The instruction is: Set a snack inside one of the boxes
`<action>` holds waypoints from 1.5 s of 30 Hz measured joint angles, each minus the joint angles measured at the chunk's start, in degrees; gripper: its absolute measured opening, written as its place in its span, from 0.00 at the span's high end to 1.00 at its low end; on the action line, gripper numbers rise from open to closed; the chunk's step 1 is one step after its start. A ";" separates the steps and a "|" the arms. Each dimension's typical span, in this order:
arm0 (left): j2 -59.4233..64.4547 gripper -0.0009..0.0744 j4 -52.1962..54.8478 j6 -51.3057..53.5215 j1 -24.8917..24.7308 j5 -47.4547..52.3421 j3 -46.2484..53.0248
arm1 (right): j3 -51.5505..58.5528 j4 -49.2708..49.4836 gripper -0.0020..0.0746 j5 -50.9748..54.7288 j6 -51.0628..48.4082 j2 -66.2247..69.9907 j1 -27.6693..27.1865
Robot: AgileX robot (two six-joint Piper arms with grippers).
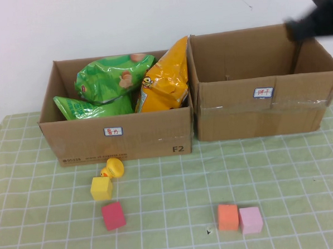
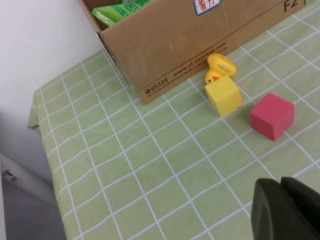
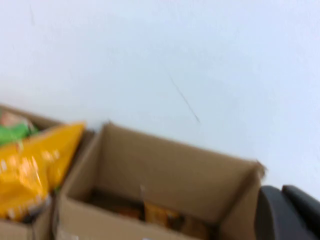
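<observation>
With right gripper (image 1: 317, 17) above right box's (image 1: 266, 116) far corner, grip state indiscernible, and left gripper (image 2: 286, 210) parked near red cube (image 2: 271, 116), likewise indiscernible: lift straight up, clear of cardboard wall.

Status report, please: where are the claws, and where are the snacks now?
Right claw up over right box, far corner. Left claw low over table, near-left side. Chip bags in left box; a snack inside right box. Nothing blocking.
</observation>
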 joint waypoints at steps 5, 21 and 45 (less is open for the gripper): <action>0.00 0.99 0.00 -0.19 0.00 0.00 0.00 | 16.24 -6.36 0.98 -0.67 6.42 -11.38 0.00; 0.00 0.99 0.04 -0.51 0.00 0.00 0.00 | 48.23 -9.51 0.98 -0.93 10.75 -49.15 0.00; 0.00 0.99 0.04 -0.61 0.00 0.00 0.00 | 48.55 38.16 0.98 -5.15 -32.60 -57.49 0.00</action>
